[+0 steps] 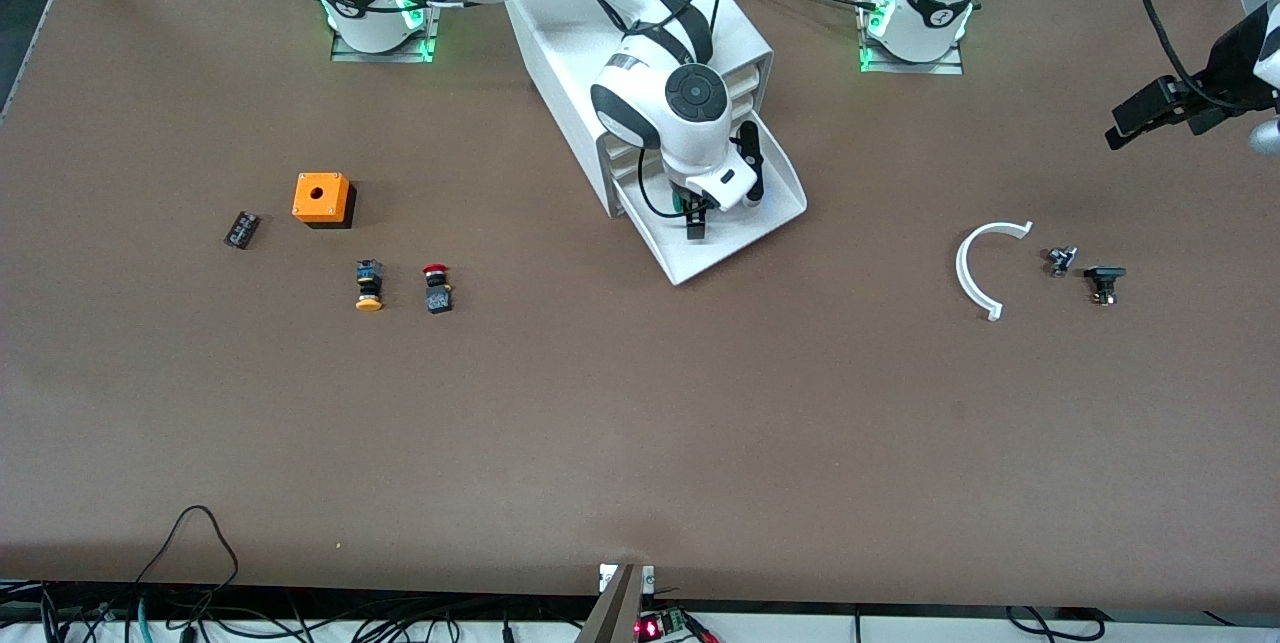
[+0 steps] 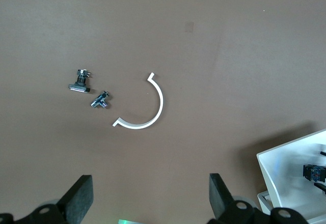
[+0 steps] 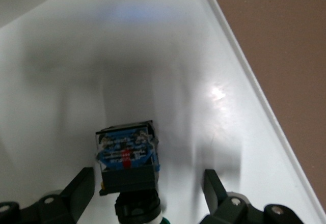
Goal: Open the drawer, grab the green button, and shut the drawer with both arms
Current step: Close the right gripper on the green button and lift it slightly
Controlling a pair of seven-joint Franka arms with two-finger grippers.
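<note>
The lowest drawer [image 1: 745, 241] of the white cabinet [image 1: 600, 53] is pulled out toward the front camera. The green-capped button [image 3: 127, 165] lies on the drawer floor [image 3: 224, 56], its blue-black body showing and a bit of green cap at the picture's edge. My right gripper [image 1: 697, 221] is down in the drawer, open, with one finger [image 3: 79, 188] on each side of the button, apart from it. In the front view the button's green cap shows beside the gripper. My left gripper [image 1: 1122, 128] waits open and empty in the air at the left arm's end of the table; its view shows the drawer's corner [image 2: 285, 173].
An orange box [image 1: 322, 198], a yellow-capped button [image 1: 369, 285], a red-capped button [image 1: 436, 288] and a small black part [image 1: 242, 229] lie toward the right arm's end. A white arc [image 1: 978, 268] and two small dark parts [image 1: 1060, 260] [image 1: 1104, 283] lie toward the left arm's end.
</note>
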